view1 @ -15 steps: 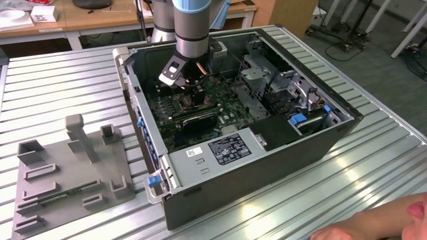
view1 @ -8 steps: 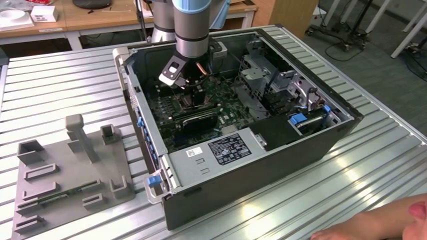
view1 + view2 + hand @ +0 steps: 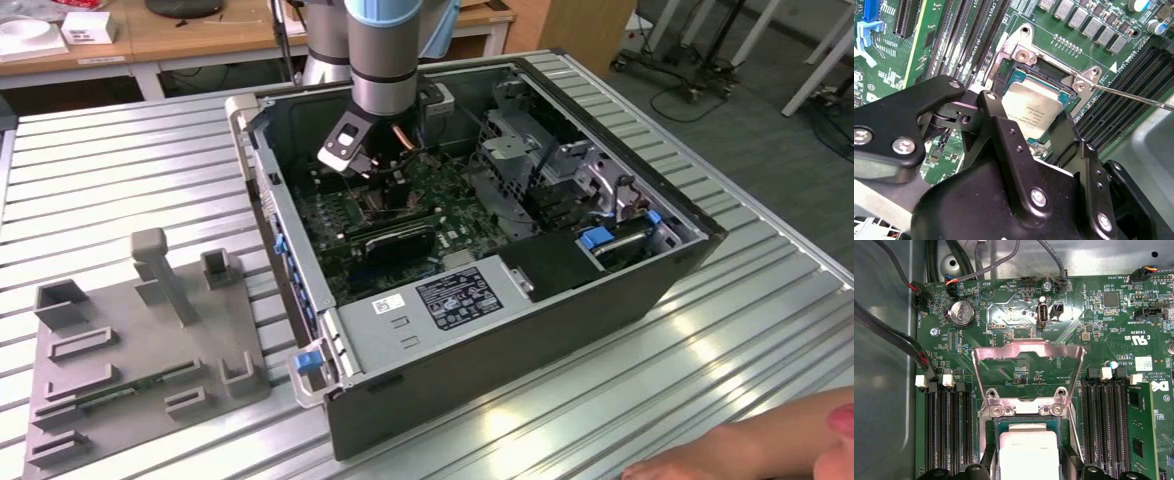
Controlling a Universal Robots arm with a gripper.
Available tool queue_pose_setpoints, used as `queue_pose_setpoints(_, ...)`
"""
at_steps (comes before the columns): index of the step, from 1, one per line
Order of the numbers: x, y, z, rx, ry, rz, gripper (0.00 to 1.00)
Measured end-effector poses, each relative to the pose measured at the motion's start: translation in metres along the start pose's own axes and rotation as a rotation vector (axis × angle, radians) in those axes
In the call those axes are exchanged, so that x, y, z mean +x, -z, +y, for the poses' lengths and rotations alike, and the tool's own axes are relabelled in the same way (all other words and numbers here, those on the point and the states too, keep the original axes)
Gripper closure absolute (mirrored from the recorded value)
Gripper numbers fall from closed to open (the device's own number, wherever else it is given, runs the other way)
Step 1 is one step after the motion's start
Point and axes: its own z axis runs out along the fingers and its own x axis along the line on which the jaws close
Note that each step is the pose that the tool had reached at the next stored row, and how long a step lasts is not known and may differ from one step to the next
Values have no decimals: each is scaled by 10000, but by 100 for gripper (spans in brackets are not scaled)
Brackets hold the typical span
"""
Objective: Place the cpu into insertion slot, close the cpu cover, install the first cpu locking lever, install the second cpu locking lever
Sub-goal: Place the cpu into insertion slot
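The cpu (image 3: 1031,107), a small square chip with a pale silvery face, lies in or just over the black-framed insertion slot (image 3: 1054,72) on the green motherboard. My gripper (image 3: 1026,112) has one black finger beside each of its two opposite edges, not yet shut on it. In the first wrist view the cpu (image 3: 1026,447) sits between the same fingers of the gripper (image 3: 1026,465). The cpu cover (image 3: 1029,347), a silvery frame with a cut-out middle, stands swung open behind the slot. A thin metal locking lever (image 3: 1134,96) sticks out sideways from the socket corner. The exterior view has the gripper (image 3: 380,185) deep inside the case.
Long black memory slots (image 3: 949,430) flank the socket on both sides. The open computer case (image 3: 507,330) holds a grey power supply box (image 3: 441,300) and a drive cage (image 3: 534,160). A grey fixture stand (image 3: 134,330) sits at the exterior view's left. A hand (image 3: 747,450) rests at its lower right.
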Motion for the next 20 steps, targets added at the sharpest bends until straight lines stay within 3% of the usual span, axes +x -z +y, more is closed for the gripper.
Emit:
queue_pose_setpoints(18, 0, 40, 2, 0, 0, -4, 39)
queue_pose_setpoints(20, 0, 40, 2, 1, 0, -3, 45)
